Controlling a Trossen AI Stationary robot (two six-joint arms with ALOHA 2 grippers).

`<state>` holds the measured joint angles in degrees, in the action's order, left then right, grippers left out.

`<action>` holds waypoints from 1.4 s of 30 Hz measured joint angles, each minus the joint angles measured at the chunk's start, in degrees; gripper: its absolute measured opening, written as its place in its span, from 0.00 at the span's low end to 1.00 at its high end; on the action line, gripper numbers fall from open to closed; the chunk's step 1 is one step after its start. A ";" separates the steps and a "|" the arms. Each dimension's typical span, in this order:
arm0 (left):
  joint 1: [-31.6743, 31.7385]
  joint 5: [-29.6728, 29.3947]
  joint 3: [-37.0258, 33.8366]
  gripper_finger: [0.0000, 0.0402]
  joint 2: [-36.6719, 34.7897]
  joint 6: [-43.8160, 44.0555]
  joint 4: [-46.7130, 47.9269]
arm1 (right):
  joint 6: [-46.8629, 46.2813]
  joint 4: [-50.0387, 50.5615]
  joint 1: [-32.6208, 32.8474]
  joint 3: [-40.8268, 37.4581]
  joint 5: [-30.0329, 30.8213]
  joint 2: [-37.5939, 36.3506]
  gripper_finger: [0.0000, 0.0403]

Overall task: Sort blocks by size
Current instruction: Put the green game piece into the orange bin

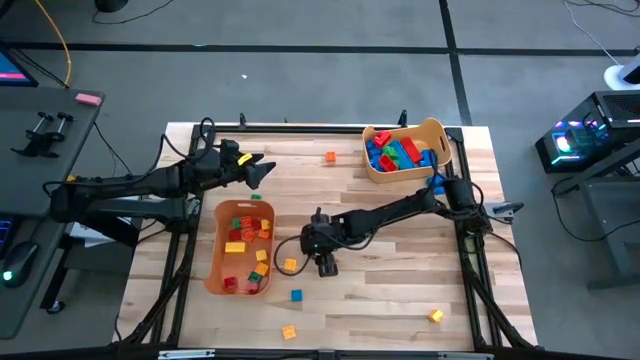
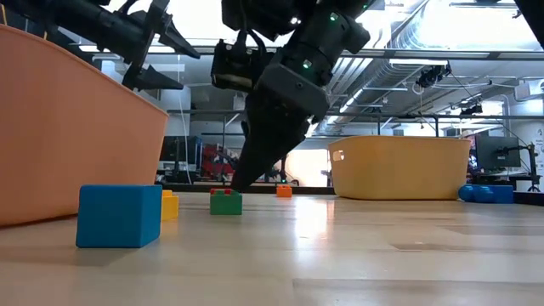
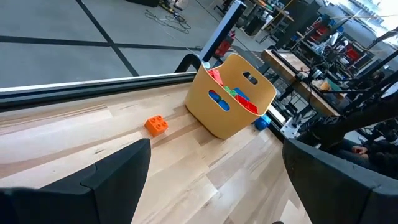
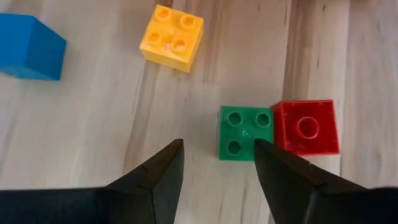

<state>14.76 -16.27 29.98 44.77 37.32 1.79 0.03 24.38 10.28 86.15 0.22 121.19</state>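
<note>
Plastic studs face up just beyond my right claw (image 4: 217,163), whose dark tapered fingers stand apart with nothing between them, low over the pale wood-grain table (image 1: 400,290). Just past my fingertips sit a small square green block (image 4: 242,132) and a small red block (image 4: 308,126), touching side to side; farther out lie a four-stud yellow block (image 4: 172,37) and a smooth-sided blue cube (image 4: 28,46). To one side of that claw lies the oblong orange bin (image 1: 240,247), smooth-walled, holding small red, yellow, orange and green blocks. Well beyond the claw stands the rounded tan bin (image 1: 405,150) with handle cut-outs, piled with larger red, blue and green blocks. My left claw (image 1: 262,170) hangs above the table past the orange bin's far end, fingers spread and empty; an orange block (image 3: 156,125) lies ahead of it, near the tan bin.
</note>
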 joint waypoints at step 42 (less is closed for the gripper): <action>-0.07 0.04 0.00 0.87 0.00 0.07 0.76 | -5.71 1.65 0.91 2.97 -0.21 1.61 0.47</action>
<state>14.70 -16.23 29.98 44.77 37.39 2.55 -5.68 26.03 11.19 89.12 0.01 122.79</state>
